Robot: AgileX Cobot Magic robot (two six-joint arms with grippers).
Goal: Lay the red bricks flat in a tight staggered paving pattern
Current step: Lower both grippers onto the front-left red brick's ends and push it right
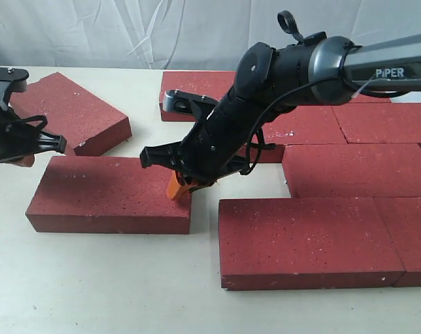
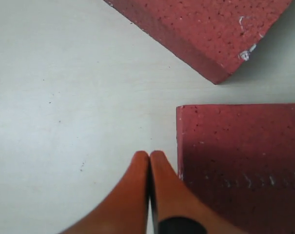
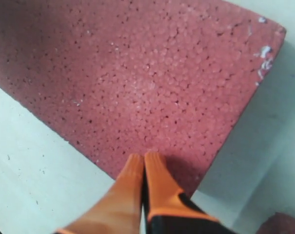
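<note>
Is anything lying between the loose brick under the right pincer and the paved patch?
Nothing visible does: only bare table separates that brick from the paved bricks; the shut pincer rests on its top.

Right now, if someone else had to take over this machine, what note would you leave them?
Left tool: shut, holding nothing, low beside the left end of the loose brick.
Right tool: shut, holding nothing, tips on the top of that brick near its right end.
Bricks: the paved group lies flat in staggered rows on the right. The angled brick sits apart at the back left.
Done: most of the paving.
Left: probably push the loose brick across the gap to the paved group, then bring in the angled brick.
</note>
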